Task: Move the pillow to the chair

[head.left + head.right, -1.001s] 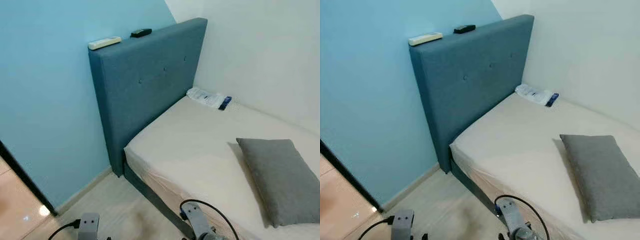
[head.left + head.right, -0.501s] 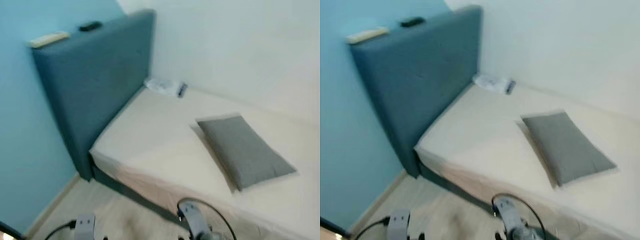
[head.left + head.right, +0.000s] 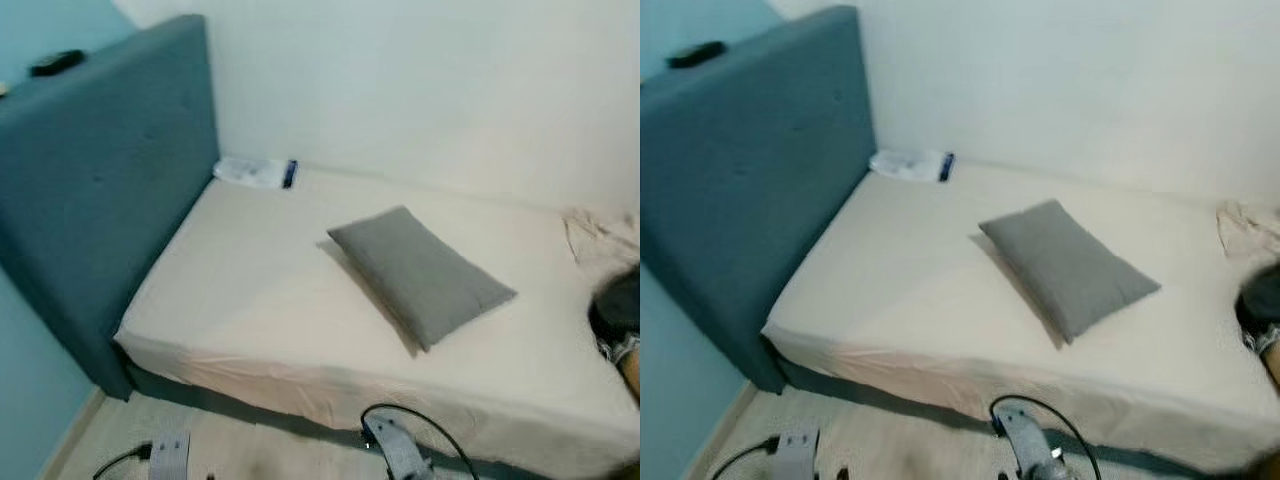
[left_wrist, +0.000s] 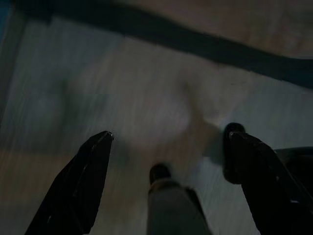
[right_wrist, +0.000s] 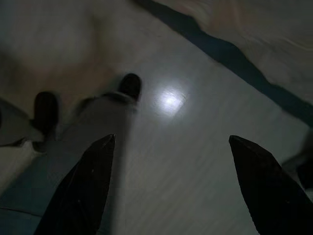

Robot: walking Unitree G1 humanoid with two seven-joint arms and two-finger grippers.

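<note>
Pillow position: you will find the grey pillow lying flat near the middle of the cream mattress, set at an angle, with nothing touching it. No chair can be made out in either head view.

The blue-grey headboard stands at the robot's left end of the bed, against the pale blue wall. A dark remote rests on its top edge. A white packet with a dark end lies on the mattress in the corner where the headboard meets the white wall. At the robot's right end of the bed you see a crumpled light cloth and, below it, part of a person in dark clothing at the frame edge.

Left gripper: its two black fingers are spread wide apart over the pale floor, with nothing between them. The dark base of the bed runs across the far side of this wrist view.

Right gripper: its fingers are likewise spread wide and empty, pointing down at the floor. You can also see the robot's own grey leg and black foot beneath it.

Both arms hang low in front of the bed, well apart from the pillow.
</note>
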